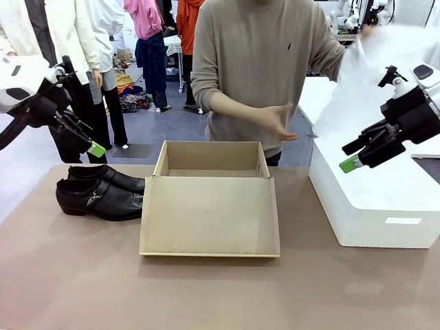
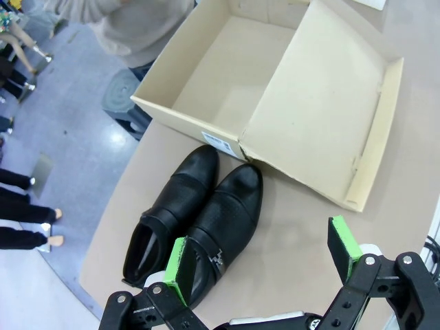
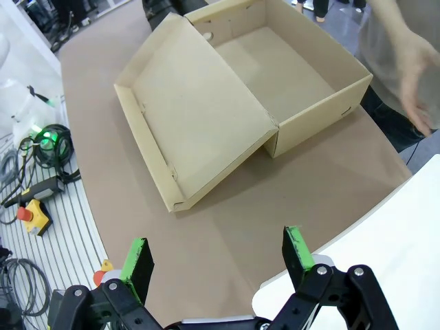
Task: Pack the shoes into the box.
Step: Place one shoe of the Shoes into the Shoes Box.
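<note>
The brown box [image 1: 212,159] sits open in the middle of the table. A small white sticker [image 2: 218,143] is on its side, but the print is too small to read. The black shoes [image 1: 100,192] lie side by side just left of it. A big white box [image 1: 371,206] stands on the right. A person's hand [image 1: 278,122] is up behind the brown box. The left gripper [image 2: 261,265] and right gripper [image 3: 216,258] have their fingers wide apart, holding nothing.

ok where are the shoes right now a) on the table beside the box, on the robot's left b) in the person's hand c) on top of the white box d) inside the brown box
a, the shoes sit side by side on the table, just left of the open box.
</note>
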`<state>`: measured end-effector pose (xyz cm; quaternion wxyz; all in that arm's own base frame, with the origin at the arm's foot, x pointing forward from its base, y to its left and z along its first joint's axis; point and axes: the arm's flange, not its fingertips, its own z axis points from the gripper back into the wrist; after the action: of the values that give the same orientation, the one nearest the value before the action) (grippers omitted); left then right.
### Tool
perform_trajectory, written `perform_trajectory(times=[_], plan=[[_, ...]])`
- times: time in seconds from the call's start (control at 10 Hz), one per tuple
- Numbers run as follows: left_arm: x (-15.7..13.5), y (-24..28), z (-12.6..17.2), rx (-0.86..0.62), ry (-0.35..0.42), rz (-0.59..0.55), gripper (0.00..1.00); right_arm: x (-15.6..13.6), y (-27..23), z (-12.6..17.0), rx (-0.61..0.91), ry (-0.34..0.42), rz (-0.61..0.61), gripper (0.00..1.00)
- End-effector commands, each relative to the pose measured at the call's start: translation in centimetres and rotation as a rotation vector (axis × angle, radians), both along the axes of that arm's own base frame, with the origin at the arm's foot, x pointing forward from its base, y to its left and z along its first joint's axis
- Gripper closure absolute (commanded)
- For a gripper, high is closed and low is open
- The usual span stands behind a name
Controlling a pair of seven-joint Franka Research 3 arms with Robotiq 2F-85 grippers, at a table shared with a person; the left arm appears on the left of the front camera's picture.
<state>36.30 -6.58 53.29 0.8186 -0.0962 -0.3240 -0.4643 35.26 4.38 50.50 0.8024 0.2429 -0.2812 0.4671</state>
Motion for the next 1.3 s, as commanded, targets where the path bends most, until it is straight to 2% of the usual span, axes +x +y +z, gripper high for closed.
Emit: perform_trajectory(times=[0.0,0.4,0.8,1.2], plan=[[0.4,0.4,0.4,0.029,0.008,-0.029,0.0,0.4,-0.1,0.0,0.02,-0.02,0.024,0.0],[2.1,1.0,1.3,0.134,0.036,-0.102,0.0,0.4,-0.1,0.0,0.02,-0.02,0.024,0.0],[4.7,2.4,2.2,0.295,0.071,-0.273,0.0,0.4,-0.1,0.0,0.02,-0.02,0.024,0.0],[8.1,3.7,3.9,0.399,0.118,-0.319,0.0,0.4,-0.1,0.0,0.02,-0.02,0.024,0.0]])
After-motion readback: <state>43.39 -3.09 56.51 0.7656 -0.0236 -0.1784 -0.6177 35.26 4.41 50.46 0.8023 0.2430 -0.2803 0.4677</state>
